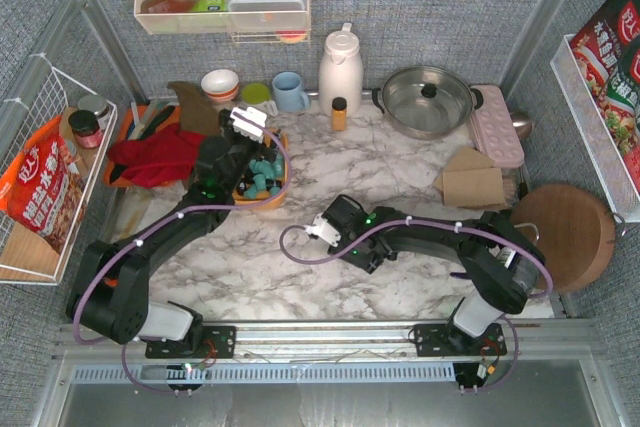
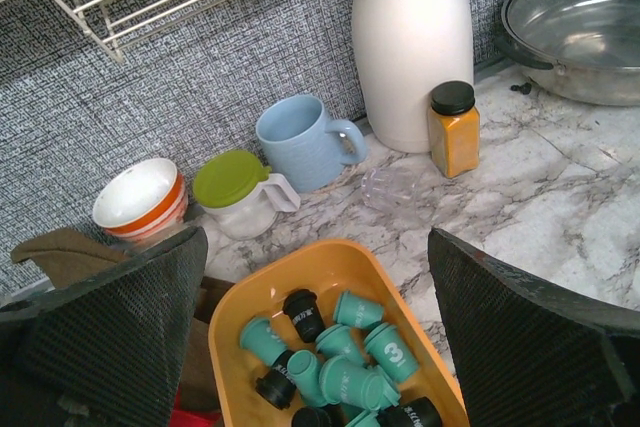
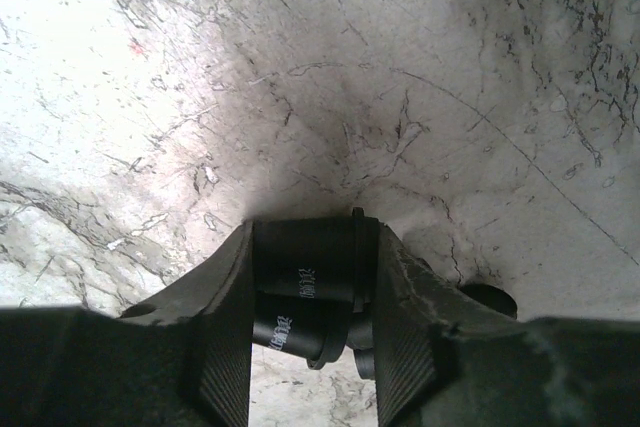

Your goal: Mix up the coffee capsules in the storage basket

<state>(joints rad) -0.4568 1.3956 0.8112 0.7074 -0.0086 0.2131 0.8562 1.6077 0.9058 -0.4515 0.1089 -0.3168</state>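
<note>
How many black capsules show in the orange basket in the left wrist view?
4 in the storage basket: one black capsule upright at the far end, one by the left wall, one cut off at the bottom edge, one near right. More may be hidden.

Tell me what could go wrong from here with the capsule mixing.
1. The right claw pinches one black capsule over the bare marble table, away from the storage basket; it may slip out and roll off in transit.
2. The left claw hangs open over the basket, so the arms might collide when the right one comes in.
3. The basket is shallow and the teal capsules lie piled; stirring could flick some over the rim.
</note>
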